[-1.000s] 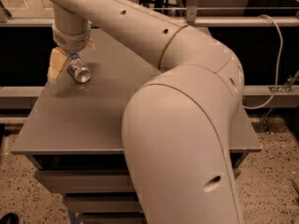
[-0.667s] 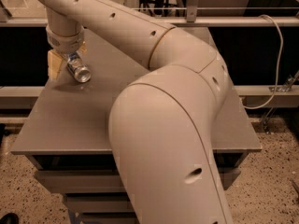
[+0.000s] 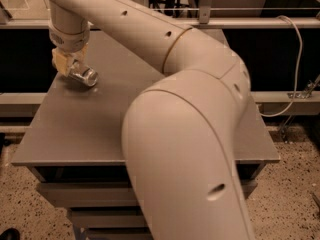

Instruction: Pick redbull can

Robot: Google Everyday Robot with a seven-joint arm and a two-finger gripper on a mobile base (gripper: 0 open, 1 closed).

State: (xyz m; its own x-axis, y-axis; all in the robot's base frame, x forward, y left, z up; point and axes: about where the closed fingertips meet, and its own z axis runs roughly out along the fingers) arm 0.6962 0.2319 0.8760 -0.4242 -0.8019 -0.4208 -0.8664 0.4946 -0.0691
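The redbull can [image 3: 85, 76] lies on its side near the far left of the grey table [image 3: 100, 129], its shiny silver end facing me. My gripper [image 3: 68, 65] hangs from the wrist right over the can's far end, its tan fingers [image 3: 60, 63] at the can's body. The can's far end is hidden behind the fingers. My large beige arm fills the middle and right of the view.
The table's left edge [image 3: 35, 119] runs close to the can. A metal rail [image 3: 250, 23] crosses behind the table. A white cable [image 3: 295, 59] hangs at the right. Speckled floor [image 3: 295, 194] lies below.
The arm has shifted slightly left and a little farther from the camera. The gripper stays at the can, which lies in about the same place on the table.
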